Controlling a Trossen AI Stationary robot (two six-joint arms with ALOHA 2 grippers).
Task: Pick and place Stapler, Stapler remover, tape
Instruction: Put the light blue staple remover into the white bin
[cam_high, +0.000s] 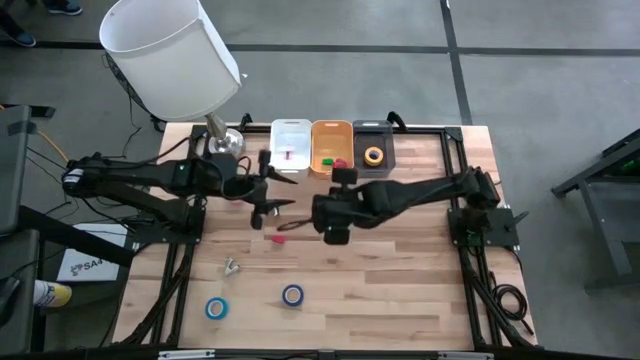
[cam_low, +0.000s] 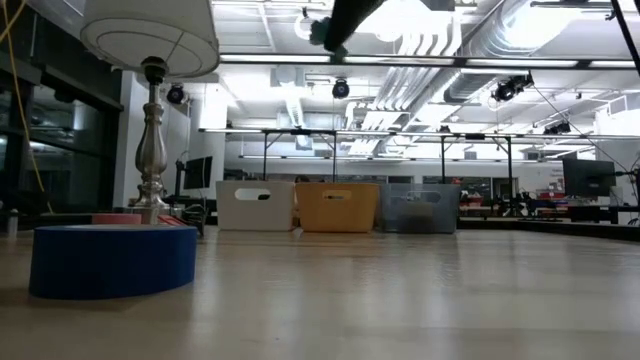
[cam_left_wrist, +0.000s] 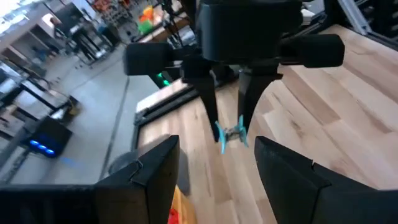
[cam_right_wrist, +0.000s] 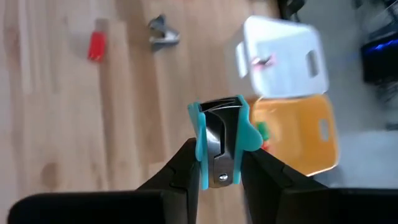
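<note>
My right gripper (cam_right_wrist: 217, 158) hangs over the table's middle, shut on a stapler remover (cam_right_wrist: 221, 134) with teal grips and metal jaws. The left wrist view shows the remover (cam_left_wrist: 231, 133) hanging at that gripper's fingertips. My left gripper (cam_high: 270, 203) hovers just to its left, open, with nothing between its fingers. A small red stapler (cam_high: 278, 238) lies flat on the wood below them. A blue tape roll (cam_high: 216, 308) and a purple one (cam_high: 292, 294) lie flat near the front edge. A yellow tape roll (cam_high: 373, 155) lies in the dark bin. My right gripper pinches the stapler remover between its two fingers, one on each teal side grip (cam_right_wrist: 200, 149). The remover sits at the fingers' free ends (cam_left_wrist: 222, 138). The fingers slant downward from above. The remover is lifted clear of the table.
Three bins stand in a row at the far edge: white (cam_high: 290, 128), orange (cam_high: 332, 128) and dark (cam_high: 373, 128). A lamp with a white shade (cam_high: 170, 55) stands at the far left corner. A small metal piece (cam_high: 231, 266) lies left of centre.
</note>
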